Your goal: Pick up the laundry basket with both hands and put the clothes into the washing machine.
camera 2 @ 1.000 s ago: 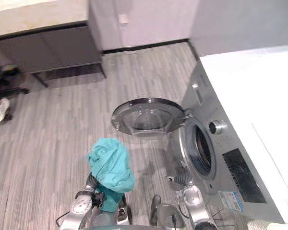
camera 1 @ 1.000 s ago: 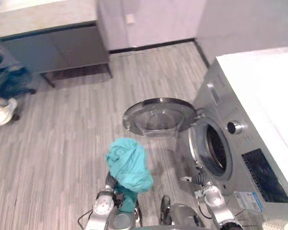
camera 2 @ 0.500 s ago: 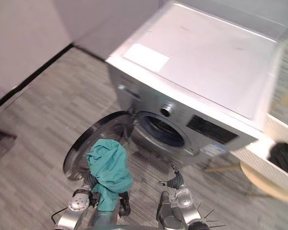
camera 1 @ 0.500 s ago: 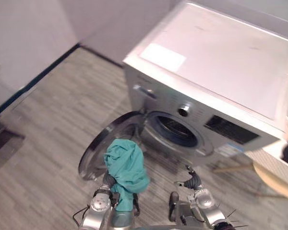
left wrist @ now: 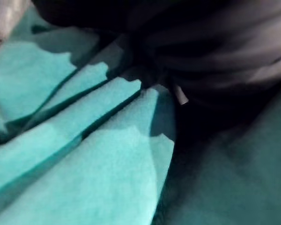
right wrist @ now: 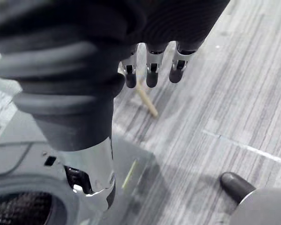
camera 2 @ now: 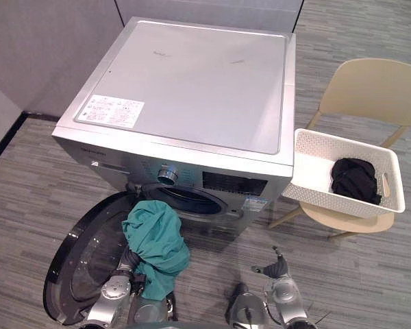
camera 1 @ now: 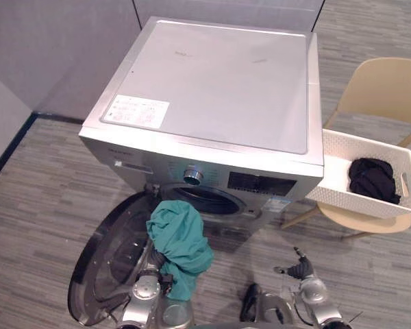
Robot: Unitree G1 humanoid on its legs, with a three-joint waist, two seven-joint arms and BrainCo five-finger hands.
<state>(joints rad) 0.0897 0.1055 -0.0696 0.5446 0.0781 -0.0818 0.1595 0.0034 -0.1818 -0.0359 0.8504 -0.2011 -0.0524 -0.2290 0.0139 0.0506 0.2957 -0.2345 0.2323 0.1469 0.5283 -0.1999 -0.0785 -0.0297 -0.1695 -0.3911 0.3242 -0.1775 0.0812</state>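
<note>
Grey plank floor; the washer door is open. The left hand carries the cloth before the drum, with its fingers closed on it. The right hand is slack and empty. If released now, the cloth could slip onto the door.

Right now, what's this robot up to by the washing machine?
The robot faces a washing machine whose round door hangs open. Its left hand holds up a bunched teal cloth just in front of the drum opening, not yet inside. Its right hand is empty, fingers relaxed, above the floor. To the right, a white laundry basket sits on a chair with one dark garment in it.
</note>
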